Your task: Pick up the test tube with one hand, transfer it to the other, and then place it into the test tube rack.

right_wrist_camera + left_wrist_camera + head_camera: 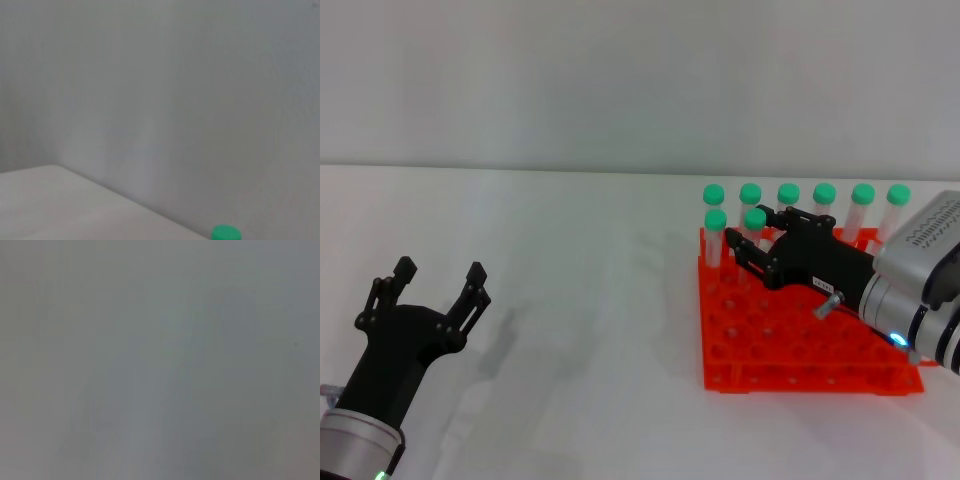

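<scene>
The orange-red test tube rack stands at the right of the white table. Several green-capped clear tubes stand upright in its far holes. The test tube stands in the second row, beside one other tube. My right gripper, on a white-and-silver arm with a blue light, reaches over the rack. Its jaws stand apart, one on each side of that tube, and I cannot tell if they touch it. My left gripper is open and empty over the table at the near left. One green cap shows in the right wrist view.
A row of six tubes fills the rack's far edge, close behind my right gripper. The rack's near holes hold nothing. The white table lies bare between the two arms. A pale wall rises behind the table.
</scene>
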`<action>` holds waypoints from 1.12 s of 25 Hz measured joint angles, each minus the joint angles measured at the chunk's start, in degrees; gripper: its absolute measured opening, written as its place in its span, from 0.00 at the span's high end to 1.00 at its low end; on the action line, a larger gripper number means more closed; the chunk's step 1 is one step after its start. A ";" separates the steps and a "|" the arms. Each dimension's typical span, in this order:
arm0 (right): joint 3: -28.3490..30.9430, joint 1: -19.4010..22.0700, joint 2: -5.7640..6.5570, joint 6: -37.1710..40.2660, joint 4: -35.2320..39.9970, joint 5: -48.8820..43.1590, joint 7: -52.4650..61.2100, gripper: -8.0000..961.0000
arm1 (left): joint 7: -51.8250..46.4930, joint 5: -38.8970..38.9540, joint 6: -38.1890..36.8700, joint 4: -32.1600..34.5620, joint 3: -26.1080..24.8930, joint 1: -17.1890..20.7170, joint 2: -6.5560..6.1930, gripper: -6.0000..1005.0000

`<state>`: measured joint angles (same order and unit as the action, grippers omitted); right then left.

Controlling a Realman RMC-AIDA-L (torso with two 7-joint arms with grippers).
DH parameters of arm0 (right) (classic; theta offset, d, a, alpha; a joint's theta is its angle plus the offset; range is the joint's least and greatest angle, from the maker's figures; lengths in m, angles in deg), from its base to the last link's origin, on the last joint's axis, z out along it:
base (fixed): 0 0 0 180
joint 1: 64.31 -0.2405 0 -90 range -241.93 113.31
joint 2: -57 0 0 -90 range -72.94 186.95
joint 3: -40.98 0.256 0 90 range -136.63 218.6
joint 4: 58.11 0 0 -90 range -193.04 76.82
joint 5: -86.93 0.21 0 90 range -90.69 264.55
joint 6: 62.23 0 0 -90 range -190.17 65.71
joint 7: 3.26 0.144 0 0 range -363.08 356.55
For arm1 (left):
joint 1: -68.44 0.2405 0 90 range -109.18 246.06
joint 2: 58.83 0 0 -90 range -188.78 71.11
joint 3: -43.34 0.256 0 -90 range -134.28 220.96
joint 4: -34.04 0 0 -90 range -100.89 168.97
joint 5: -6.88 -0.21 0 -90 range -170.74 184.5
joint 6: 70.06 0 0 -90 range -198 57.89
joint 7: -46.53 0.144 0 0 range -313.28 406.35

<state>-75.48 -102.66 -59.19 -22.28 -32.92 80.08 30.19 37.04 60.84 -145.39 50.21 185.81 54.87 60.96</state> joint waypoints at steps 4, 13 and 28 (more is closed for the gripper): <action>0.26 2.55 0.24 0.40 3.22 -0.01 -0.40 0.49 | 0.00 0.00 -0.01 -0.02 0.00 0.03 0.00 0.12; 3.19 9.24 1.02 6.26 5.20 -0.60 -0.27 0.20 | 0.00 1.88 -0.09 -0.18 0.00 -0.02 -0.10 0.12; 22.56 17.62 0.42 21.05 -9.82 7.97 -8.82 0.11 | -0.34 5.45 0.70 -0.18 0.00 -0.84 -0.24 0.12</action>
<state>-52.92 -85.04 -58.76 -1.23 -42.73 88.04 21.37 36.70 66.29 -144.68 50.03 185.81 54.03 60.72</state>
